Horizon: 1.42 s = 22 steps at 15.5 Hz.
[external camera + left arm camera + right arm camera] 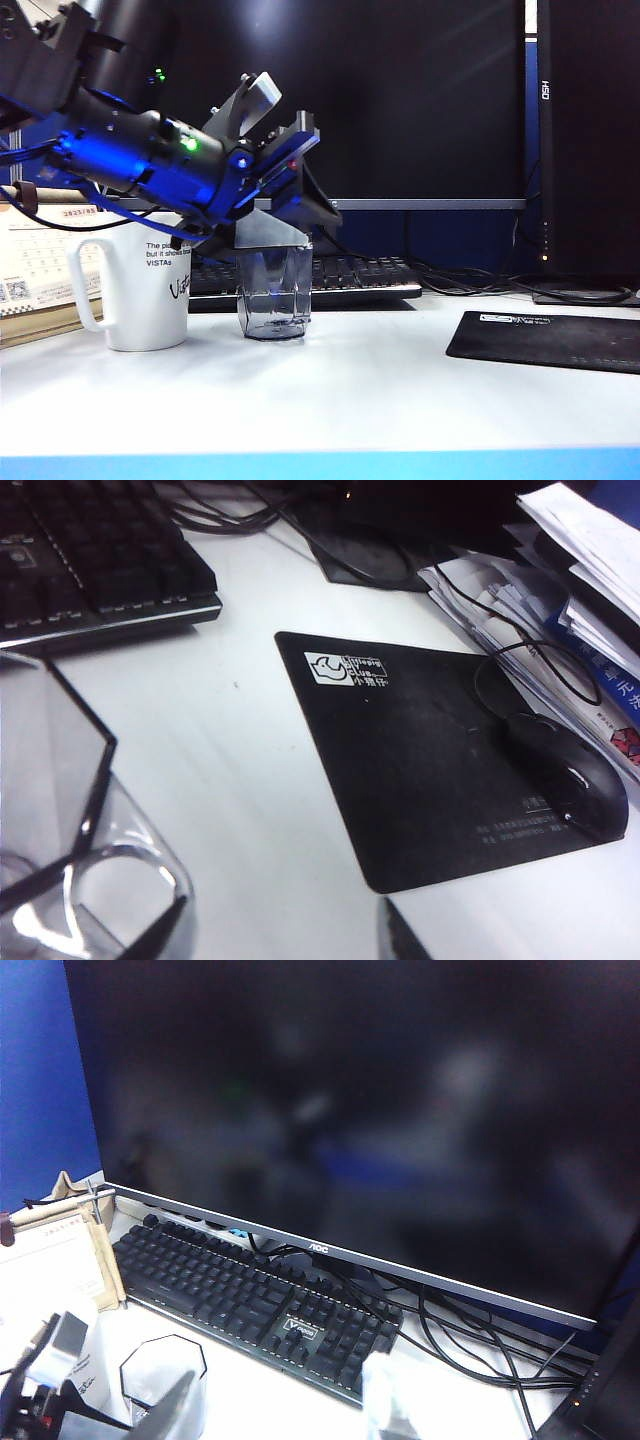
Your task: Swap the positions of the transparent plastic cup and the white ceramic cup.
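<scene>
Transparent plastic cup [273,292] sits directly under the left claw [272,236]

White ceramic cup [148,295] with black lettering, clear grey-based plastic cup [274,290], black mouse pad [548,340] with white logo.

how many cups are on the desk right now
2: the white ceramic cup stands at the left, and the transparent plastic cup sits just right of it, under the left tool. None appear hidden.
</scene>
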Available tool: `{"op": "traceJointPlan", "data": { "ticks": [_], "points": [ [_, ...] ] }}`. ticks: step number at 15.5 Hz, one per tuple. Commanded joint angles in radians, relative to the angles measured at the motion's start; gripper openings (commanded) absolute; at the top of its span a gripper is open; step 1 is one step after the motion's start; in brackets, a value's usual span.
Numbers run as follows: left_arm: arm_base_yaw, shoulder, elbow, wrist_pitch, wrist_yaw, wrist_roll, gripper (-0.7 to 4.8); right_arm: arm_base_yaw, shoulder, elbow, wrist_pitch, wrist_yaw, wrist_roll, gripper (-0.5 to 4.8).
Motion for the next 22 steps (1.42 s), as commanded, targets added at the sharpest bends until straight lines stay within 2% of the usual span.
{"op": "traceJointPlan", "data": {
  "ticks": [1, 5, 9, 13, 16, 22],
  "points": [
    [-0.001, 0.028, 0.004, -0.001, -0.021, 0.003, 2.38, 0.0, -0.005, 0.006, 0.013, -0.001, -0.018, 2.12],
    [-0.001, 0.056, 0.004, -0.011, -0.02, 0.003, 2.38, 0.0, -0.015, 0.006, 0.014, -0.001, -0.026, 2.12],
    [-0.001, 0.055, 0.004, -0.105, -0.052, 0.004, 2.27, -0.001, -0.016, 0.006, 0.013, 0.002, -0.036, 2.12],
    [-0.002, 0.054, 0.004, -0.08, -0.093, 0.009, 2.27, -0.001, -0.016, 0.006, 0.012, 0.002, -0.036, 2.12],
    [-0.002, 0.048, 0.004, -0.077, -0.172, 0.03, 2.28, -0.001, -0.016, 0.006, 0.013, 0.002, -0.037, 2.12],
    [-0.002, 0.05, 0.052, -0.033, -0.177, 0.062, 2.28, -0.002, -0.013, 0.006, 0.015, 0.003, -0.044, 2.11]
  ]
}}
